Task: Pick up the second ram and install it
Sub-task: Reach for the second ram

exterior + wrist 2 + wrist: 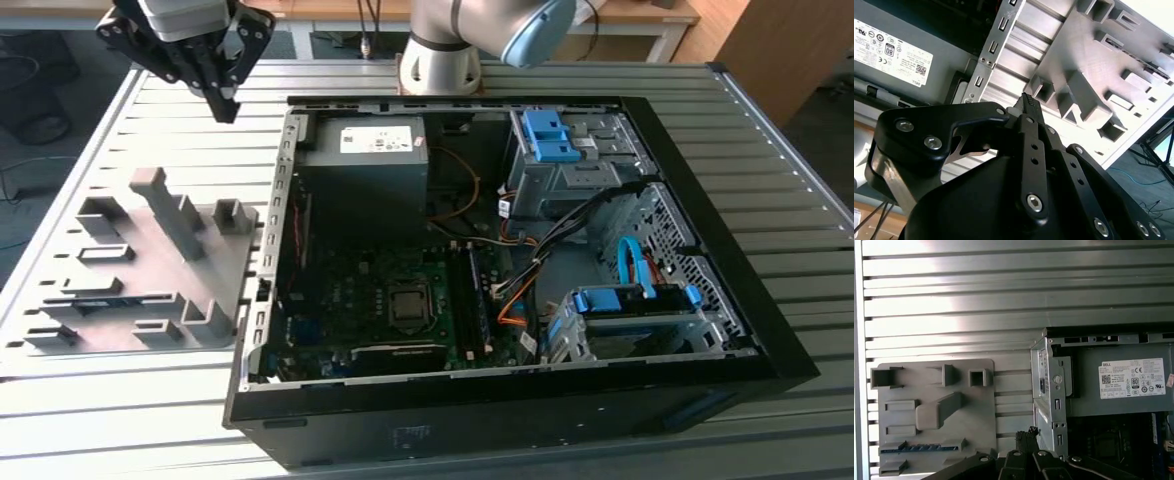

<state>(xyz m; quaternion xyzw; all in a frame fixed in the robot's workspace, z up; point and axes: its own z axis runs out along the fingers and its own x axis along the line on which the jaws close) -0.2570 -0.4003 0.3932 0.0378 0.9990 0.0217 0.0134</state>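
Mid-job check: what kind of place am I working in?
Most likely a robotics lab bench set up for PC assembly: a slatted aluminium table, an open desktop computer case lying on it, and a gray fixture plate with holder blocks beside it.

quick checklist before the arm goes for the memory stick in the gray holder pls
1. Gripper empty: ok, shut on nothing.
2. Memory stick seated in gray holder: ok.
3. Gripper above the stick: not ok, it hangs between holder and computer case.
4. Case open on top: ok.
5. Free slot on the board: cannot tell.
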